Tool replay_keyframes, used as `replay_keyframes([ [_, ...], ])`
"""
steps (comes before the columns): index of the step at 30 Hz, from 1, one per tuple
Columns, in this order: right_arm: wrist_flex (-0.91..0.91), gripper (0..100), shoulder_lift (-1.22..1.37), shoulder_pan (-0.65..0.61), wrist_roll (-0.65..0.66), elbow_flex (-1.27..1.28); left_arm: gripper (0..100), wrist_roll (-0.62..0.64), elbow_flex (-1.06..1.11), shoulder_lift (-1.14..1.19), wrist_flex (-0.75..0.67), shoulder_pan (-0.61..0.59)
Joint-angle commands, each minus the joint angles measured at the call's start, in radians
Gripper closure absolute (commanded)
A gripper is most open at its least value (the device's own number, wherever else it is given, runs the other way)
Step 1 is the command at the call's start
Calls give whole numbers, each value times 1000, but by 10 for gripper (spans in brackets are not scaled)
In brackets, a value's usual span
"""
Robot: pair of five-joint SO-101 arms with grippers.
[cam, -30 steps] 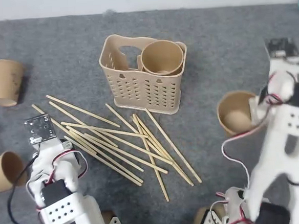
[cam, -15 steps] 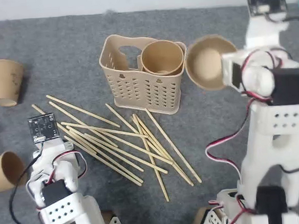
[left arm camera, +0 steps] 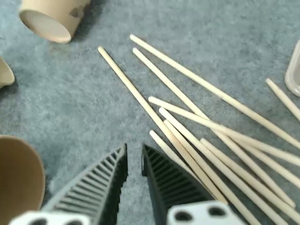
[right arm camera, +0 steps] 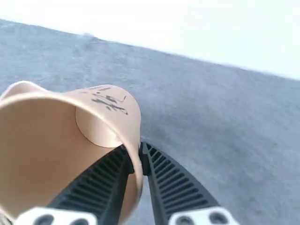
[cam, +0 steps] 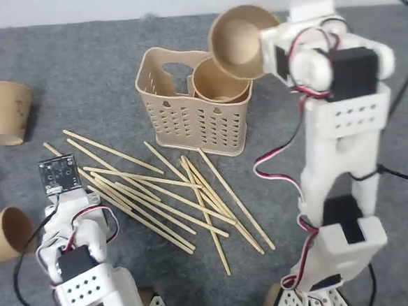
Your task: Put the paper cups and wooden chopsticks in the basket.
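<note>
The right gripper (right arm camera: 135, 149) is closed on the wall of a paper cup (cam: 238, 42). One finger is seen inside the cup and the other outside, so the rim is pinched between them. This held cup is raised above the table and tilted, with its mouth turned up toward the camera in the high view. It is found at about 1 o'clock of the basket (cam: 195, 122), over the basket's rim. It cannot be told whether it touches anything below.

The basket is placed upright on the grey carpet (cam: 79, 64), near the middle of the high view. A second cup (cam: 220, 78) is seated upright inside it, in the half toward 3 o'clock.

The wooden chopsticks (cam: 164, 191) are scattered flat on the carpet at 6 to 8 o'clock of the basket. Many of them are crossed over each other, and the nearest ones are just beside the basket's foot.

The left gripper (left arm camera: 133, 152) is held low over the carpet at about 7 o'clock of the basket. Its jaws are parted only by a narrow gap, and nothing is held between them. The tips are pointed just beside the ends of several chopsticks.

Two more cups are lying on their sides, well apart from the basket, and a third is only partly seen at the left edge of the high view. One cup (cam: 6, 111) is found at about 9 o'clock of the basket, near the edge of the high view. Another cup (cam: 6, 233) is found at about 8 o'clock, close to the left arm.
</note>
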Motion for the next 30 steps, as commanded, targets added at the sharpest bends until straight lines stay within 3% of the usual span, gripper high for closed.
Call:
replay_keyframes([
  [1, 10, 991, 7, -51, -12, -66, 953, -12, -2, -14, -32, 0],
  [18, 81, 990, 222, -30, -3, -49, 953, -12, -2, -14, -32, 0],
  [30, 81, 991, 84, -50, 25, -15, 953, -12, -2, -14, -32, 2],
])
